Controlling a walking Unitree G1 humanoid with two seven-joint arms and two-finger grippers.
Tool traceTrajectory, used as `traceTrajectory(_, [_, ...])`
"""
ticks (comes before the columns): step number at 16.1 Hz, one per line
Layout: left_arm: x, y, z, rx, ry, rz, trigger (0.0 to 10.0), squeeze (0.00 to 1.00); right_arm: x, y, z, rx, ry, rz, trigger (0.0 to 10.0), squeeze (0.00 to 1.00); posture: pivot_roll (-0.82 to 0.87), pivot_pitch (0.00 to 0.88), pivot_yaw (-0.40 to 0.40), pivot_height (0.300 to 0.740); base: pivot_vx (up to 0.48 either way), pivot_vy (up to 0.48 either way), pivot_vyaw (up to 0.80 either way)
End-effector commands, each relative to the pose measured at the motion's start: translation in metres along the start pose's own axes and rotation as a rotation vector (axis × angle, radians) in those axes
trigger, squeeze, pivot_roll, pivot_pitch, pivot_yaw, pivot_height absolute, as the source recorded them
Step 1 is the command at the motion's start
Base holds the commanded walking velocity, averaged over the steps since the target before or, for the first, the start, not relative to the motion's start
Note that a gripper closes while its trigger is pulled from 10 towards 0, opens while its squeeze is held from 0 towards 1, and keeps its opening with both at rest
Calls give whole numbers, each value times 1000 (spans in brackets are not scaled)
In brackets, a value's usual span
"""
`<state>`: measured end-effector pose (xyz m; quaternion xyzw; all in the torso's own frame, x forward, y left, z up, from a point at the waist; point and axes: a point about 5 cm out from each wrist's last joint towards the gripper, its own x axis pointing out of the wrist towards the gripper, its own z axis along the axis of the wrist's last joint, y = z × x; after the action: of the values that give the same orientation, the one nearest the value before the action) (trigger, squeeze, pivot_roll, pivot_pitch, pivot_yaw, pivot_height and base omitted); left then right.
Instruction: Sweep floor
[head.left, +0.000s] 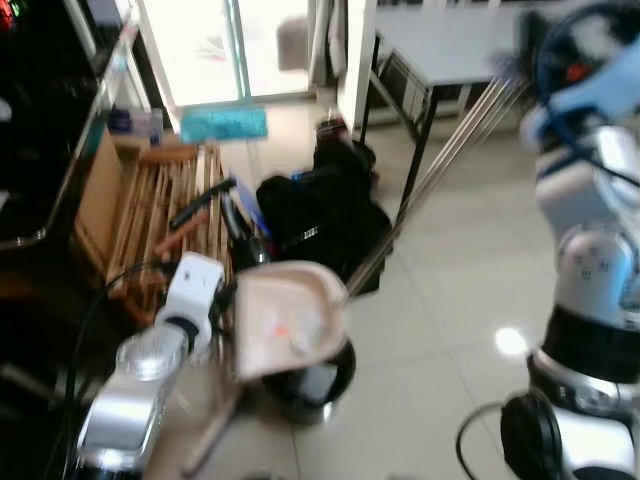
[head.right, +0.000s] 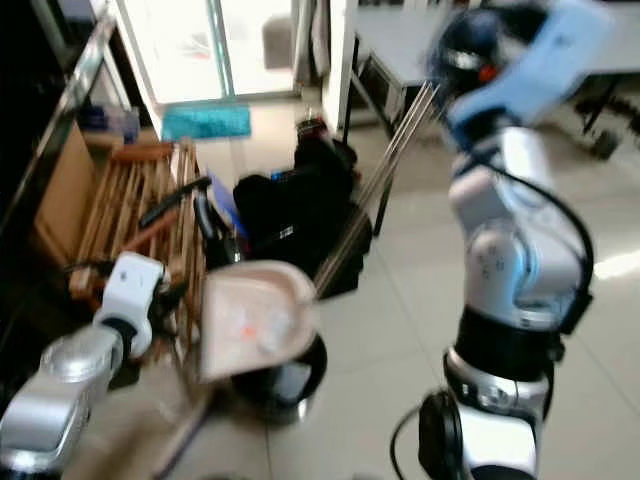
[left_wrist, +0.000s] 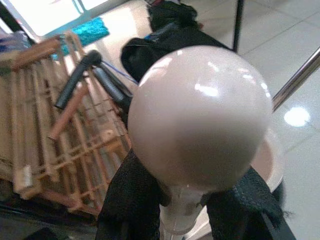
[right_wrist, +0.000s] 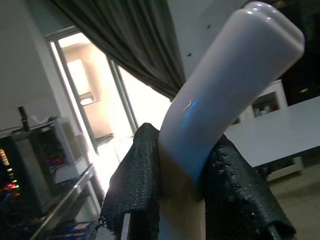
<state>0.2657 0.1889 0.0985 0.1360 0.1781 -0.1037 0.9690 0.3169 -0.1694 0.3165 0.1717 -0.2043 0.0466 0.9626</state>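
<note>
Dustpan (head.left: 285, 320): right gripper jaws clamped on its handle, held above the floor (head.left: 450, 300).
Broom handle (right_wrist: 220, 95): left gripper jaws clamped on it.
Risk: pole (head.left: 440, 170) snagging the black bags (head.left: 330, 215) (close by), or the pan tipping.

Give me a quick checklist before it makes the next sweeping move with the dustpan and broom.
1. Left gripper clamped on the broom handle: ok.
2. Right gripper clamped on the dustpan handle: ok.
3. Dustpan resting flat on the floor: not ok, it sits tilted above a black bin.
4. Broom head location: cannot tell, hidden behind the dustpan.
5. Room ahead: not ok, black bags and a wooden rack crowd the floor.
</note>
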Motion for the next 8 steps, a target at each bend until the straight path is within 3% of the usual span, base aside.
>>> traceTrajectory(1, [0, -1, 5, 15, -23, 4, 10000, 0, -1, -4, 13, -3, -61, -16, 10000, 0, -97, 49, 34, 740, 0, 0, 0])
traceTrajectory(8, [5, -4, 5, 23, -22, -4, 10000, 0, -2, -4, 14, -6, -73, -21, 10000, 0, -109, 42, 37, 740, 0, 0, 0])
